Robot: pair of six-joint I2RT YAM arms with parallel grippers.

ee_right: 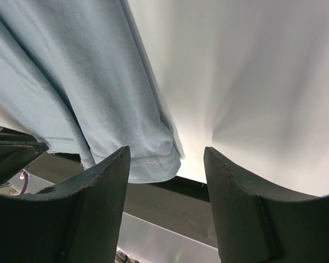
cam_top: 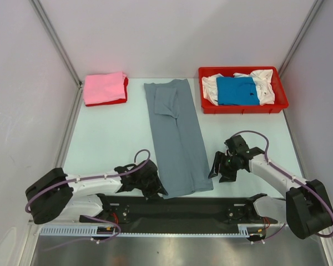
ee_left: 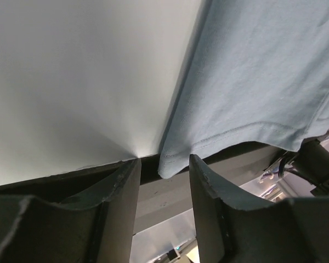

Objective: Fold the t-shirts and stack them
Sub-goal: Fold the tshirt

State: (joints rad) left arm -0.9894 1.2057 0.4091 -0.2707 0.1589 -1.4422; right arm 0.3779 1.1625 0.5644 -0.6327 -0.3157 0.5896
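top view: the grey shirt (cam_top: 175, 138) lies flat on the table (cam_top: 111, 144) as a narrow strip. its long axis runs from the far side toward the arm bases, with the hem nearest the robot. the left gripper (cam_top: 155, 189) sits at the near-left hem corner. the right gripper (cam_top: 217, 170) stands just beside the near-right corner, a little farther up the strip. left wrist view: jaws apart, the left corner (ee_left: 170, 164) lying in the gap, unclamped. right wrist view: jaws apart, the right corner (ee_right: 153, 161) close to one finger, bare table filling the rest of the gap. judged: the left arm is the better placed, and a hem-to-collar fold would travel along the long axis, away from both bases.
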